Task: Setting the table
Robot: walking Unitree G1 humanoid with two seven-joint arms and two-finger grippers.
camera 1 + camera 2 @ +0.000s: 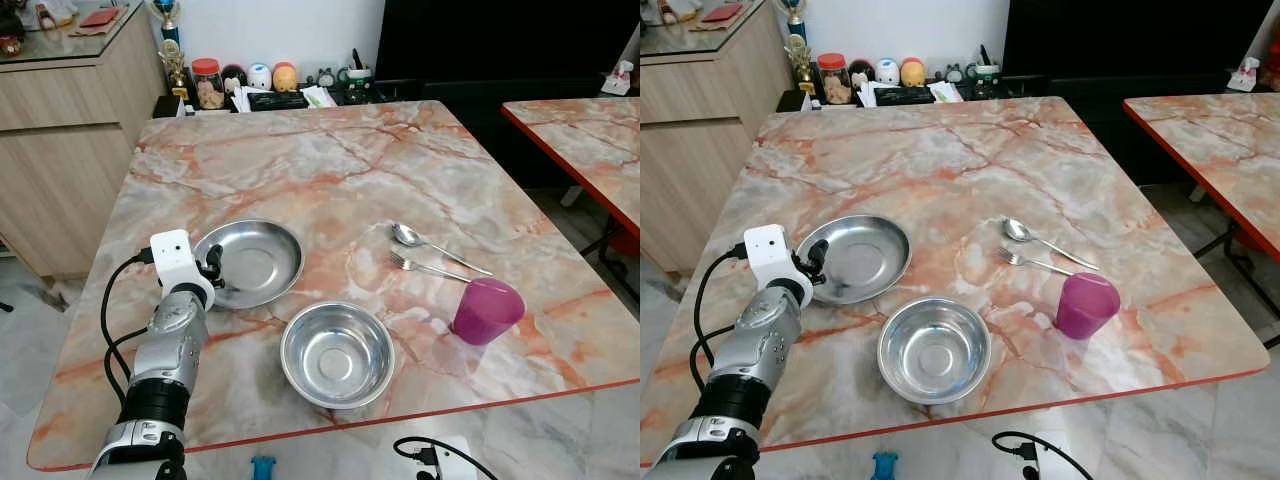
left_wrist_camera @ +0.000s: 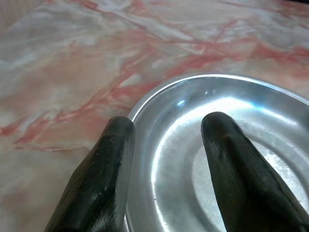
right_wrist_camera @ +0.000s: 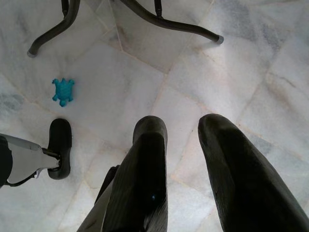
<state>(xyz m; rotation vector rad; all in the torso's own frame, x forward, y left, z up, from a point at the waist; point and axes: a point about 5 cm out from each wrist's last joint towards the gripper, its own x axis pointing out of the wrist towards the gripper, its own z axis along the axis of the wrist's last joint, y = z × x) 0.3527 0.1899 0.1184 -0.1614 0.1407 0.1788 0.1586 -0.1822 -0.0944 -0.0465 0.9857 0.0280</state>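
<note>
We found the left end effector (image 2: 166,145) at the near-left rim of the steel plate (image 1: 255,260), its two black fingers (image 2: 104,169) spread, one outside the rim on the marble desk (image 1: 330,160) and one over the dish's inner slope. No pinch was made yet, as far as we could tell. The plate lay flat toward the desk's left, with a steel bowl (image 1: 337,354) just beside it nearer us, and a spoon (image 1: 425,243), fork (image 1: 425,267) and purple cup (image 1: 487,310) off to the right. We judged the plate light, stiff and slick, so the thin rim seemed the only sound hold. The right end effector (image 3: 181,145) hung over the floor, fingers apart.
</note>
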